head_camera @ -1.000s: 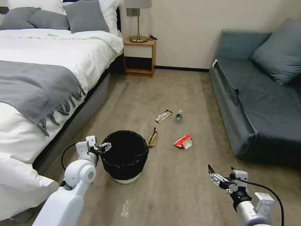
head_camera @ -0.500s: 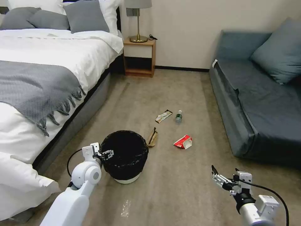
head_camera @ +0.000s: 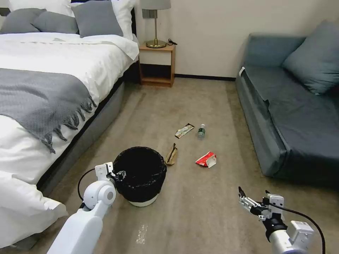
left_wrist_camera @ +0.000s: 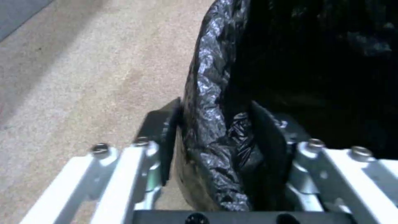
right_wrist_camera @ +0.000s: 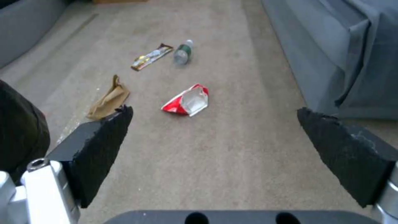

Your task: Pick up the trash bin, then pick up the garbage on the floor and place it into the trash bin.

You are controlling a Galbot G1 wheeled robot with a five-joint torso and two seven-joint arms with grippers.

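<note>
The trash bin (head_camera: 141, 174) stands upright on the carpeted floor (head_camera: 197, 218) close to the foot of the bed (head_camera: 42, 106), its white base showing below a glossy black bag (left_wrist_camera: 211, 102) that lines it and folds over the rim. Its inside looks dark all the way down, and what it may hold cannot be made out. The left gripper (head_camera: 119, 175) is at the bin's rim on the side nearest the bed; in the left wrist view its fingers (left_wrist_camera: 265, 137) straddle the bag-covered rim, one outside the wall and one inside, closed in against the crinkled plastic, with the bin's base resting on the carpet. The garbage lies loose on the floor beyond the bin, towards the sofa (head_camera: 293, 116): a brown paper piece (head_camera: 171, 154) just beside the bin's far rim, a red-and-white packet (head_camera: 206, 159) a little farther to the right, and behind them a yellow-black snack wrapper (head_camera: 184, 130) with a small clear bottle (head_camera: 201, 130) lying on its side just beside it. All four pieces sit apart from the bin. The right gripper (head_camera: 249, 203) hangs low over bare carpet at the robot's right, well apart from the litter, its fingers (right_wrist_camera: 104, 149) spread wide with nothing between them.
</note>
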